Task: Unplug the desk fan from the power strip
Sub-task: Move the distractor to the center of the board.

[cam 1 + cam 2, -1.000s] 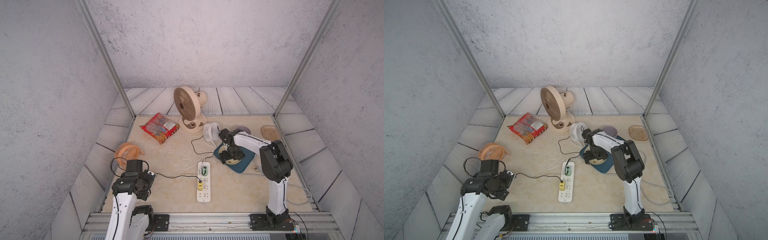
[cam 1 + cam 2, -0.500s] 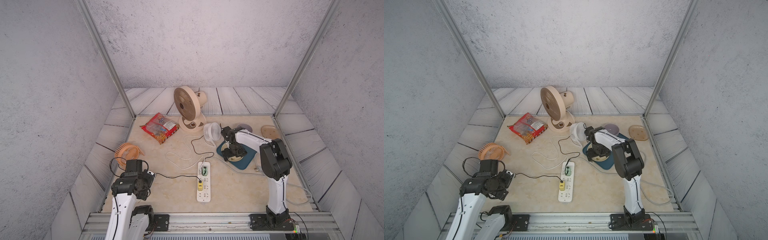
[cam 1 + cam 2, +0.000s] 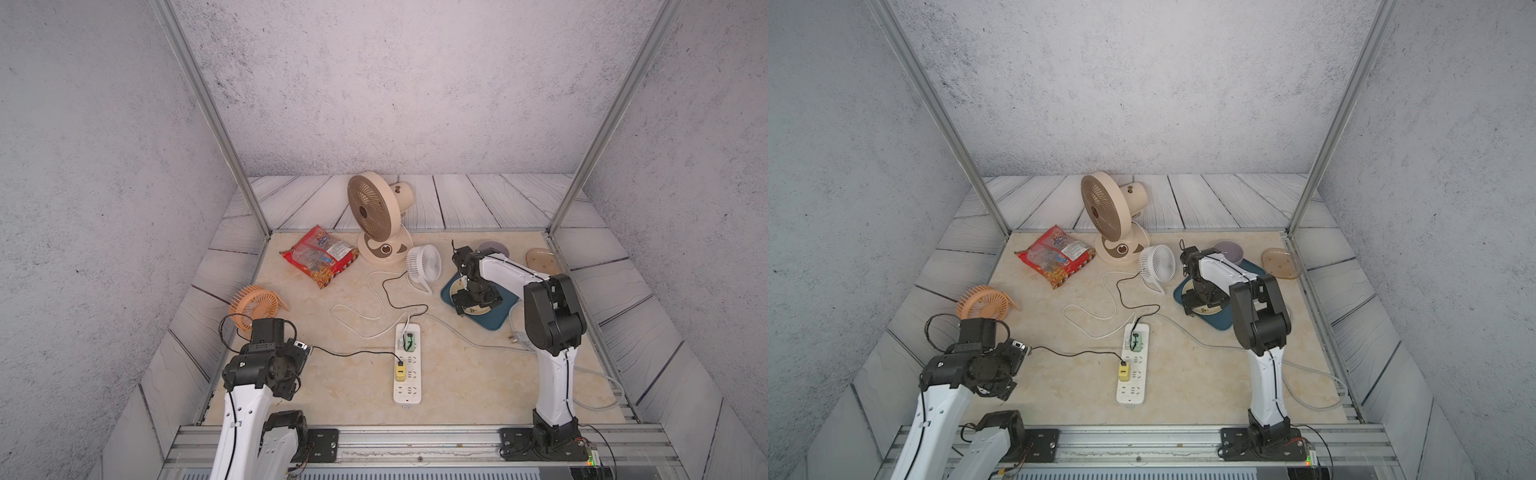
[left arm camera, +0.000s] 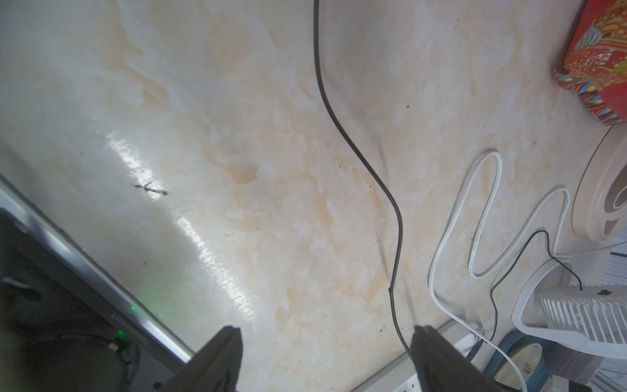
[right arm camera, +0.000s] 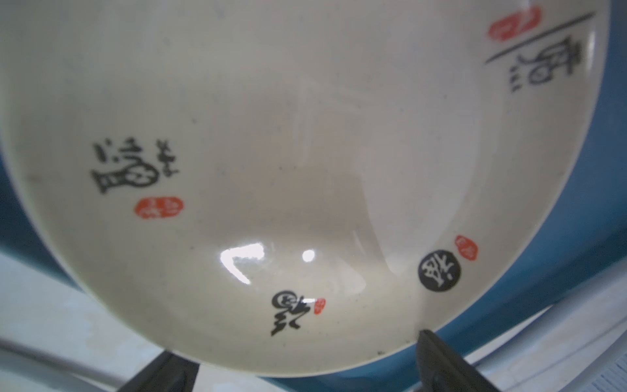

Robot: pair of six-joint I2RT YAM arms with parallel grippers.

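Both grippers are spread and empty. The right gripper (image 3: 475,300) hangs over a plate (image 5: 271,135) beyond the strip (image 3: 407,376), off to its right, and the left gripper (image 4: 325,331) sits well off the strip's left side. The fan (image 3: 374,214) stands past the strip's far end. Its white cord (image 3: 353,318) seems to enter there beside a green plug (image 3: 409,341). I'd pinch the plug body, not the cord, and pull straight up while the other arm pins the strip, since the glossy marble-look top (image 3: 457,374) looks slippery. Grey textured walls (image 3: 374,83) enclose it.
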